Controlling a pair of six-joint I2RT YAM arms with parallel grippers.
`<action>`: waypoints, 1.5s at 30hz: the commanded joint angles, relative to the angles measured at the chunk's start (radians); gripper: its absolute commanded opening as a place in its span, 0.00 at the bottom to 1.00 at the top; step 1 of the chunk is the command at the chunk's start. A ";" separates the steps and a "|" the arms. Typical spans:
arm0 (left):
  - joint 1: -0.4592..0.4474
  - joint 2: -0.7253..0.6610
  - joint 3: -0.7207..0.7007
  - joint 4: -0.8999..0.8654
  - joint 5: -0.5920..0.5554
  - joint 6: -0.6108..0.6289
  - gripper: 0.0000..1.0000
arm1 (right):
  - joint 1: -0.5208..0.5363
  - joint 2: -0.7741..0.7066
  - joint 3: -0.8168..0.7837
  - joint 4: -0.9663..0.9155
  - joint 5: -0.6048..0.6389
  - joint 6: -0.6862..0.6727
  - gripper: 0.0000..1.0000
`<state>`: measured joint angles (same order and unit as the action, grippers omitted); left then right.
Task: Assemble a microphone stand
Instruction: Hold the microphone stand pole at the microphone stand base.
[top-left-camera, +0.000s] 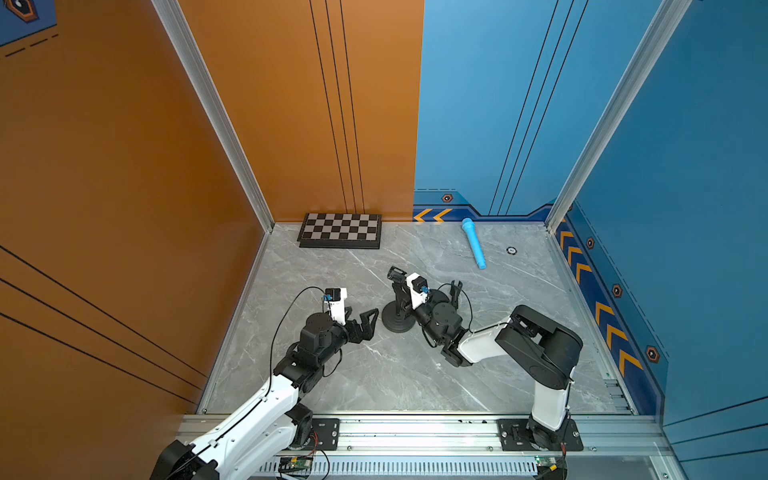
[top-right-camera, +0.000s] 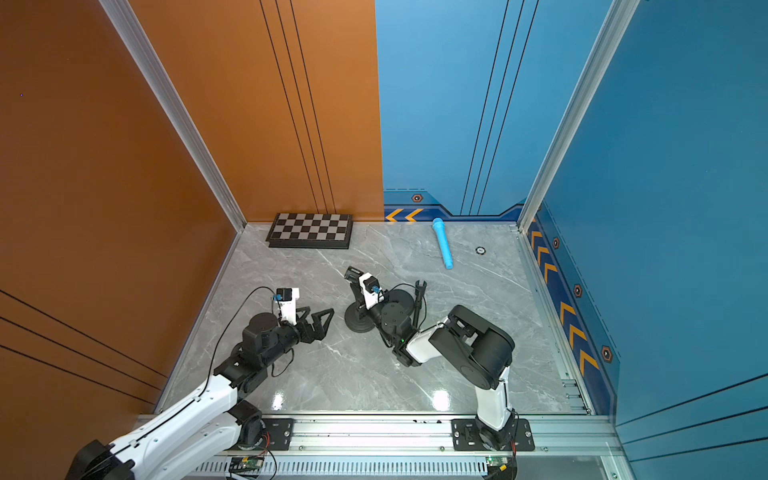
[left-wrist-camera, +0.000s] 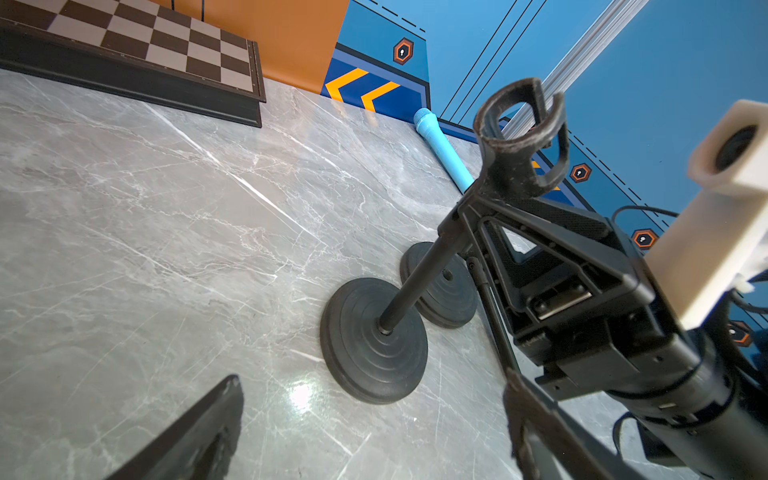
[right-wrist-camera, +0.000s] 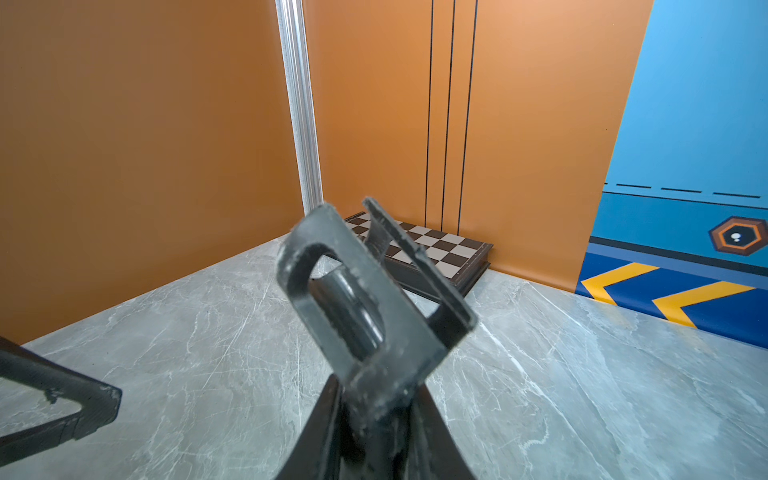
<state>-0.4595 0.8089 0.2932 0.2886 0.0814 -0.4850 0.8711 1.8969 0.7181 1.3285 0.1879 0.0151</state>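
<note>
Nearest the right wrist lens, blurred, is the stand's clip holder (right-wrist-camera: 361, 299), standing just past the tips of the right tool (left-wrist-camera: 462, 214). That tool is clamped on the pole (left-wrist-camera: 419, 274) directly under the holder. From the grip the pole runs down into a round base (left-wrist-camera: 370, 353) that sits on the grey counter (left-wrist-camera: 166, 249). Behind the right tool lies a second base (left-wrist-camera: 449, 299) with a thin rod (left-wrist-camera: 490, 307) beside it, both partly hidden. Facing the grip, the left tool (top-left-camera: 363, 313) hangs with its fingers spread wide and nothing between them. The round base lies just ahead of its tips, not touching. Well beyond both tools the blue microphone (top-left-camera: 473, 243) lies flat on the counter, its head pointing away from them. A chessboard (top-left-camera: 340, 230) lies far ahead of the left tool at the counter's far edge.
</note>
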 joint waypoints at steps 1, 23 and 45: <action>-0.010 -0.020 -0.010 0.018 -0.022 0.025 0.98 | 0.002 -0.009 -0.034 -0.035 0.000 -0.053 0.04; -0.061 -0.031 -0.028 0.064 -0.010 0.094 0.98 | 0.039 -0.048 -0.131 -0.118 -0.048 -0.026 0.01; -0.081 -0.061 -0.045 0.063 -0.042 0.112 0.98 | 0.022 0.002 -0.067 -0.091 -0.008 0.068 0.00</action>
<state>-0.5316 0.7498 0.2615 0.3408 0.0601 -0.3977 0.8886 1.8374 0.6544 1.3128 0.1638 0.0265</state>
